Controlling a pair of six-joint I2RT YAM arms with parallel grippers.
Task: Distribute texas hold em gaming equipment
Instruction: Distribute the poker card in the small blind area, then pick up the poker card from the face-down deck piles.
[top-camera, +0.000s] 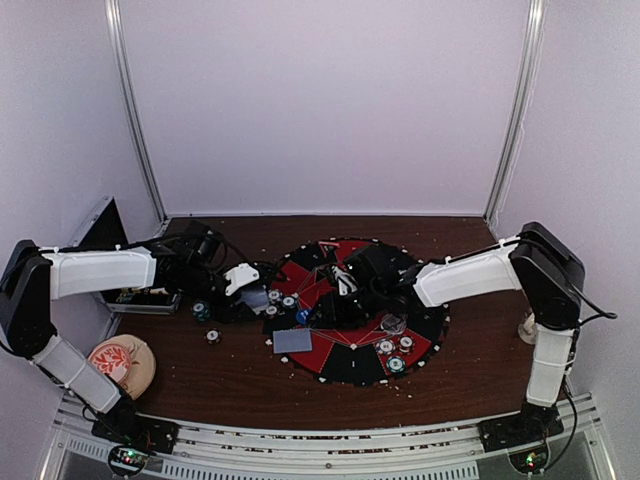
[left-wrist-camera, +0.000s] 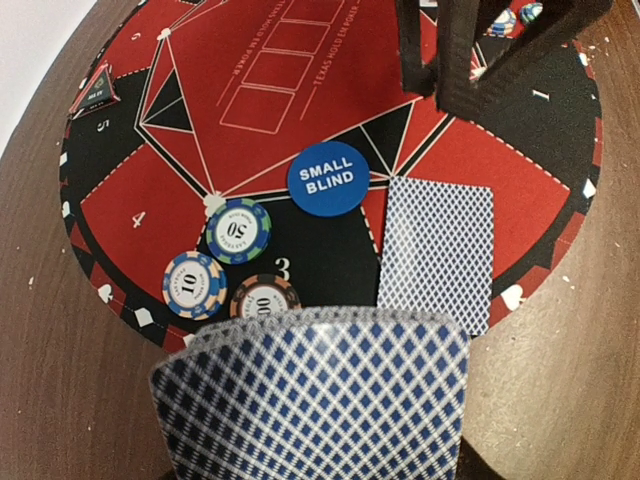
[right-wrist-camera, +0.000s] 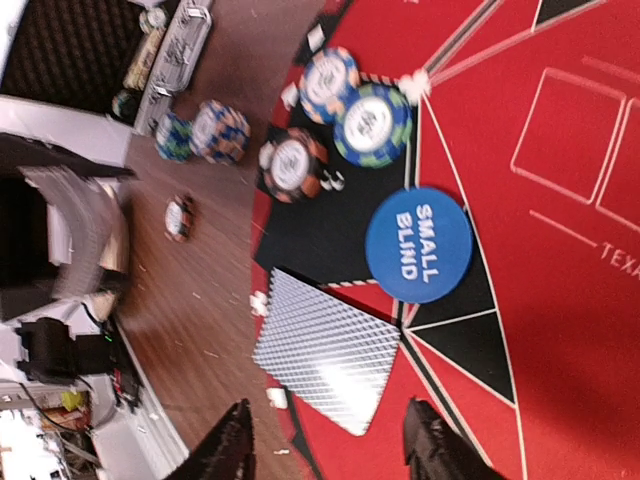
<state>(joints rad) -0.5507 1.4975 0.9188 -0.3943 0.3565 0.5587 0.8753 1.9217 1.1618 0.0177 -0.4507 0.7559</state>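
Left claw (top-camera: 243, 278) is gripping a fanned deck (left-wrist-camera: 320, 400) by the mat's (left-wrist-camera: 300, 60) edge. Right claw (right-wrist-camera: 328, 420), parted and empty, is hovering above one face-down card (right-wrist-camera: 325, 345) lying beside the blue disc (left-wrist-camera: 328, 178).

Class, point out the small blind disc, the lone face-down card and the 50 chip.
small blind disc (left-wrist-camera: 328, 178), left wrist view, its lettering
face-down card (left-wrist-camera: 437, 250), left wrist view, mid-back
50 chip (left-wrist-camera: 238, 230), left wrist view, printed centre

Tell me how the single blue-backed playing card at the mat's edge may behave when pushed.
The blue-backed playing card lies flat at the red-and-black round mat's edge, so it would probably slide, not roll. It looks thin: likely light, bendy and hard to pinch.
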